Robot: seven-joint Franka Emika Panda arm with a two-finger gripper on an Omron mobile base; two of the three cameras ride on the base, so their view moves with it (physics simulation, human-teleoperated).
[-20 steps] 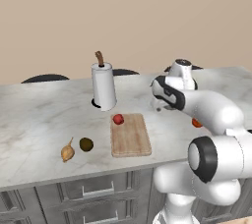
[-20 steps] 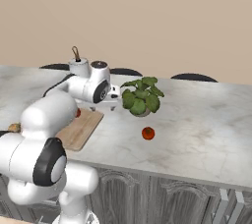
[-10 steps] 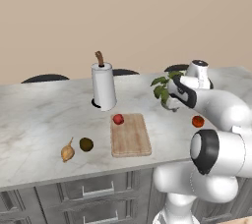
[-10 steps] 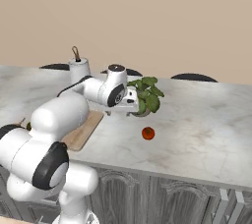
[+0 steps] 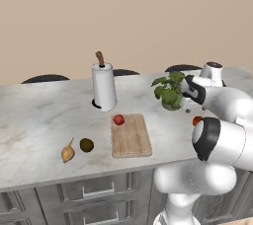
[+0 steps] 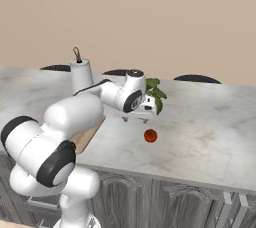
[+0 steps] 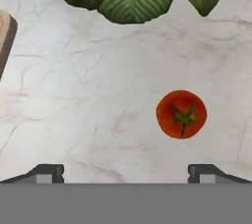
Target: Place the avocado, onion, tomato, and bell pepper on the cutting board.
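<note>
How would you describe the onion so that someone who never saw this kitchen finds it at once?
Start at the cutting board on the marble counter. Left of it lie two small things near the front edge. The onion is the outer one, golden-tan with a pointed tip; its neighbour, the avocado, is dark green.

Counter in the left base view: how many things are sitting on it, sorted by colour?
Red: 2, the tomato and the bell pepper
Green: 2, the avocado and the leafy plant
Tan or brown: 2, the onion and the cutting board
White: 1, the white cylinder with a brown handle
Total: 7
</note>
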